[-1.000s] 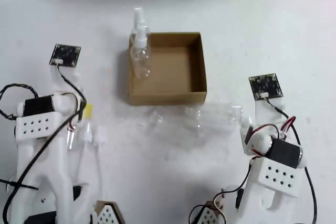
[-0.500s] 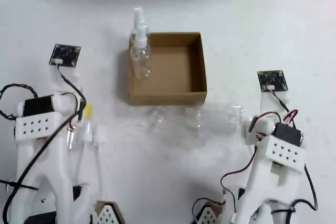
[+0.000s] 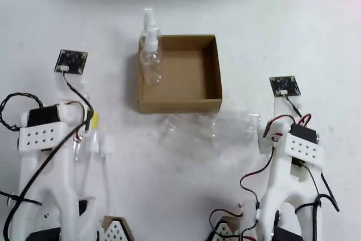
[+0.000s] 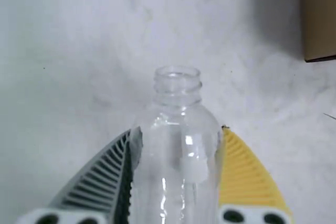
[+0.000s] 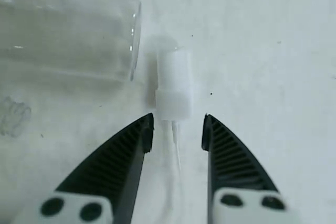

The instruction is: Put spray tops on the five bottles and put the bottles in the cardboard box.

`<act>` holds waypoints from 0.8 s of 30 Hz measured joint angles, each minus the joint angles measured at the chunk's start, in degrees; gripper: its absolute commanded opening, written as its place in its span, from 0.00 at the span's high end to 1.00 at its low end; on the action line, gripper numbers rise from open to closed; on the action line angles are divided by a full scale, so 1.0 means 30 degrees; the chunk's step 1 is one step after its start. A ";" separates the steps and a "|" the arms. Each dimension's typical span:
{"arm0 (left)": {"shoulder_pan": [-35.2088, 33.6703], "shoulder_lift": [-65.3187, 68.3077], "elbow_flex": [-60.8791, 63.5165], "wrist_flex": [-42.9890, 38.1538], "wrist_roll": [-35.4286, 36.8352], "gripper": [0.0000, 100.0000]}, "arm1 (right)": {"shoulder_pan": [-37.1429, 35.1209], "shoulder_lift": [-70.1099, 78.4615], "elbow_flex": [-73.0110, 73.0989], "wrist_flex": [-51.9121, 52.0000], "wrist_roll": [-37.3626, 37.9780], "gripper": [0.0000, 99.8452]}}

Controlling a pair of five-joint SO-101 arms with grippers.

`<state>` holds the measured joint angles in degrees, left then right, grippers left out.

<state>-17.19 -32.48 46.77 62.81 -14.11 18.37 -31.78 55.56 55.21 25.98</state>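
Clear plastic all over, hard to read. Left gripper (image 4: 177, 135) is clenched on an uncapped bottle (image 4: 177, 103). Right gripper (image 5: 177, 121) hangs spread over a white spray top (image 5: 173, 90) that lies on the table just beside the end of a toppled bottle (image 5: 68, 40). Cardboard box (image 3: 213, 71) sits well apart, with two capped bottles (image 3: 150, 55) at its left wall. My worry: the jaws straddle the thin dip tube, not the cap body. Closing here could pinch the tube or flick the top against the toppled bottle.

Glossy plastic bottle (image 4: 176, 129), matt cardboard box (image 3: 180, 105)
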 measured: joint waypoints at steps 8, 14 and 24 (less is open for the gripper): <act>0.0000 0.0000 0.0000 0.0000 0.0000 0.98 | 0.0029 0.0000 0.0000 -0.0703 0.0000 0.85; 0.0000 0.0000 0.0000 0.0000 0.0000 0.98 | 0.0029 0.0000 0.0527 -0.0938 0.0000 0.84; 0.0000 0.0000 0.0000 0.0000 0.0000 0.98 | -0.0352 0.2256 0.0293 -0.1641 -0.0469 0.84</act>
<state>-17.19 -32.48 46.77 62.81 -14.11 17.32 -25.01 56.44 50.29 24.57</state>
